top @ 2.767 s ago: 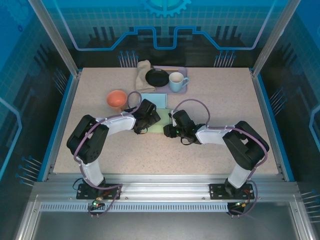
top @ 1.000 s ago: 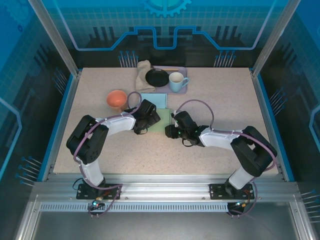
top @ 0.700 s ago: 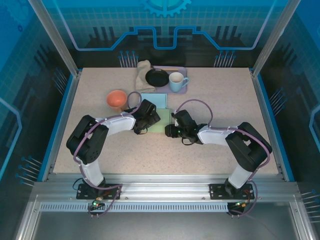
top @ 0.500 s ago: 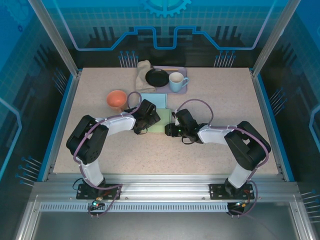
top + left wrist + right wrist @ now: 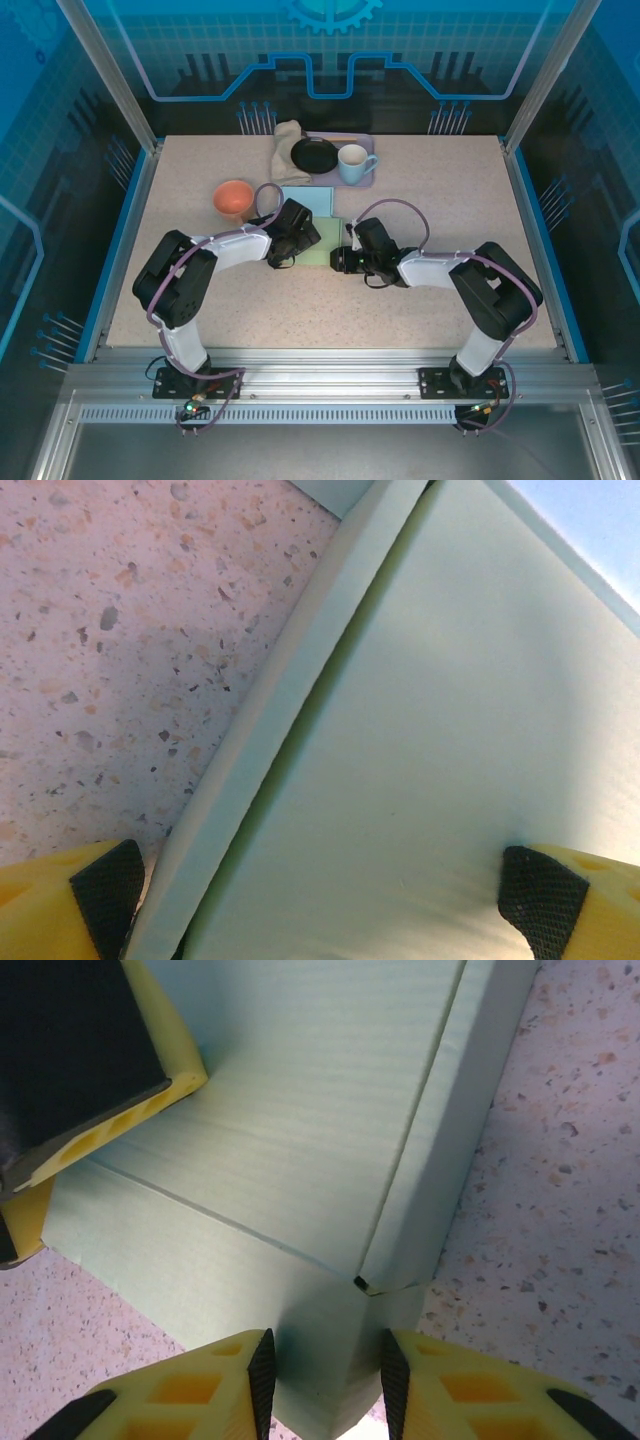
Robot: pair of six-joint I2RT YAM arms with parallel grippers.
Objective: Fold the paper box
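Paper box (image 5: 322,252), pale green and part-folded, lies mid-table (image 5: 450,220) between the two wrists. Right gripper (image 5: 322,1375) is part open around the box's near corner wall. Left gripper (image 5: 320,905) is spread wide and holds nothing, one pad at a side flap's outer edge, the other over the main panel. Orange bowl (image 5: 233,197) sits near the left arm; tray (image 5: 330,181) with mug (image 5: 353,163) is at the far edge.

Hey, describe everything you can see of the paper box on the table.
The paper box is pale green corrugated card, matte and faintly ribbed, partly folded: a flat panel with raised side walls creased along its edges. It lies on the speckled table between the arms. The right claw is part open around a corner wall; the left claw stands open astride another wall.
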